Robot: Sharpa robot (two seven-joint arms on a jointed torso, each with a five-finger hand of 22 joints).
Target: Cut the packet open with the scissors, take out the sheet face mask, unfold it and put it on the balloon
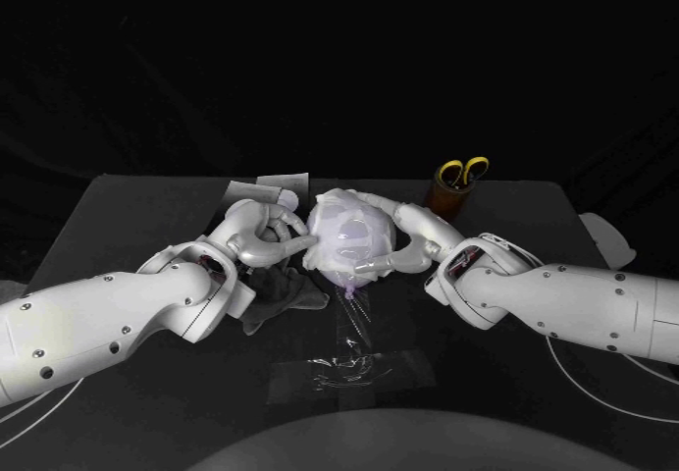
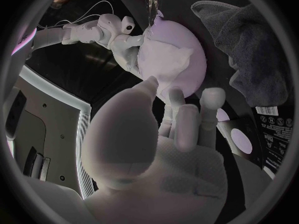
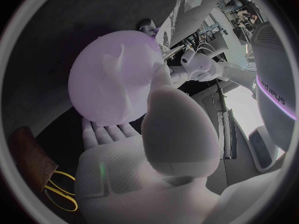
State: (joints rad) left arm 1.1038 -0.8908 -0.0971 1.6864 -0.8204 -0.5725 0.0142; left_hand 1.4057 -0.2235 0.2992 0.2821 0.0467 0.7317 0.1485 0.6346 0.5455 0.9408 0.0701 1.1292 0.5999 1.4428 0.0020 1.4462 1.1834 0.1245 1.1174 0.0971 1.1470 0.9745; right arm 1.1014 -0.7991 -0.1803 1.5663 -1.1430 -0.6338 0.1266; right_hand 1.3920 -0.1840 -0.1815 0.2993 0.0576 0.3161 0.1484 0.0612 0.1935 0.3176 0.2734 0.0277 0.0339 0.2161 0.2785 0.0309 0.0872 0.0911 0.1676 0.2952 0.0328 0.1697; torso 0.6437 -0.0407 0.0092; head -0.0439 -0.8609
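Cupping balloon (image 2: pixel 190 50), mask (image 1: pixel 339 235) draped on it: right hand (image 1: pixel 403 235), fingers wrapped over top and underside. Left hand (image 1: pixel 262 235) fingers apart, tips touching balloon's other side.

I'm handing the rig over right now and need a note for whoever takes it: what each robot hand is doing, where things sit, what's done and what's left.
Left robot hand: fingertips at the balloon's side; I cannot tell if it is gripping.
Right robot hand: cups the balloon from the opposite side.
Things: sheet mask draped over the balloon; scissors stand in the brown holder; packet lies behind the left robot hand; dark cloth under it.
Done: mask out, unfolded, on the balloon.
Left: probably smooth the mask, then let go.
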